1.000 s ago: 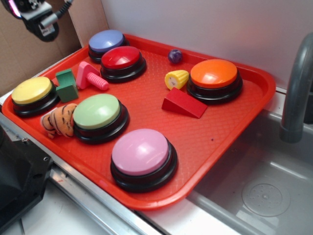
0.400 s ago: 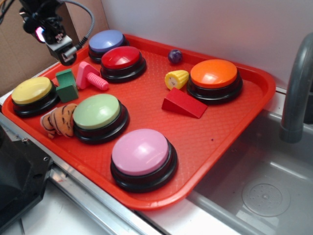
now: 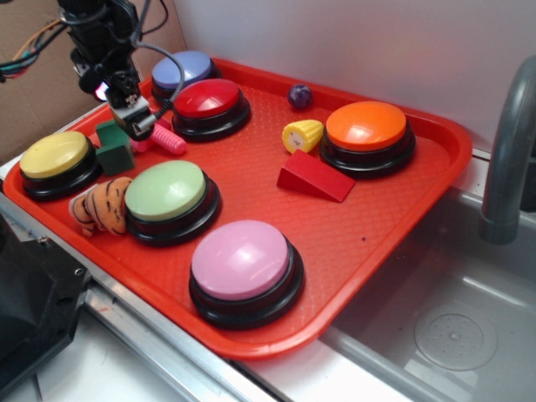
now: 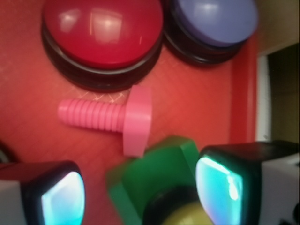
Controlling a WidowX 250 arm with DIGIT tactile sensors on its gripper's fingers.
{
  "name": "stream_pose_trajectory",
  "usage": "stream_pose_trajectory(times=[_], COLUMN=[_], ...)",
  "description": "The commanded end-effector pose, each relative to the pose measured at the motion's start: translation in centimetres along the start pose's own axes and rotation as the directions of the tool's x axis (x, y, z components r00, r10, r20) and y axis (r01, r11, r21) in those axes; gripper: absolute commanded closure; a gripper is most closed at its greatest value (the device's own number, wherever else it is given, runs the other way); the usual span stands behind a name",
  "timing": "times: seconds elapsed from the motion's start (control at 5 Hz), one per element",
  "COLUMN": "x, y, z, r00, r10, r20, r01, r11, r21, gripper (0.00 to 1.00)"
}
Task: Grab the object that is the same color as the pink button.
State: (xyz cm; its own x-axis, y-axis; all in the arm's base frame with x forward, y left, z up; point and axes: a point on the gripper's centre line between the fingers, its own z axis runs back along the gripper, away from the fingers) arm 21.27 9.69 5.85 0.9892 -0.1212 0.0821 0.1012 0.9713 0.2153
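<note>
The pink toy bolt [image 3: 168, 141] lies on the red tray [image 3: 378, 223] at the back left, between the red button [image 3: 208, 100] and the green block [image 3: 113, 147]. My gripper partly hides its head in the exterior view. In the wrist view the bolt [image 4: 112, 117] lies crosswise ahead of the jaws, head to the right. My gripper [image 3: 136, 120] hangs just above the bolt and the block, open and empty. In the wrist view my gripper [image 4: 140, 197] has the green block [image 4: 159, 173] below the gap. The pink button [image 3: 241, 260] sits at the tray's front.
Around the bolt are the blue-purple button [image 3: 188, 67], yellow button [image 3: 54, 156], green button [image 3: 166, 191] and a plush tiger [image 3: 100, 206]. Further right lie a red wedge [image 3: 314, 176], toy corn [image 3: 301, 134], orange button [image 3: 367, 126] and purple ball [image 3: 300, 95]. A faucet [image 3: 507, 151] stands at the right.
My gripper has moved right and down from the back left corner to just over the bolt and the green block. The objects on the tray have not moved.
</note>
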Motion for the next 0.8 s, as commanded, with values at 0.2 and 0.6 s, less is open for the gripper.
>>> stream_pose_trajectory(times=[0.2, 0.6], x=[1.2, 1.5], y=[1.5, 1.5], z=[-2.2, -3.2], r00=[1.000, 1.000], r10=[0.017, -0.017], r20=[-0.002, 0.003], r01=[-0.017, 0.017], r11=[1.000, 0.999], r21=[-0.018, -0.033], gripper=[0.00, 0.19])
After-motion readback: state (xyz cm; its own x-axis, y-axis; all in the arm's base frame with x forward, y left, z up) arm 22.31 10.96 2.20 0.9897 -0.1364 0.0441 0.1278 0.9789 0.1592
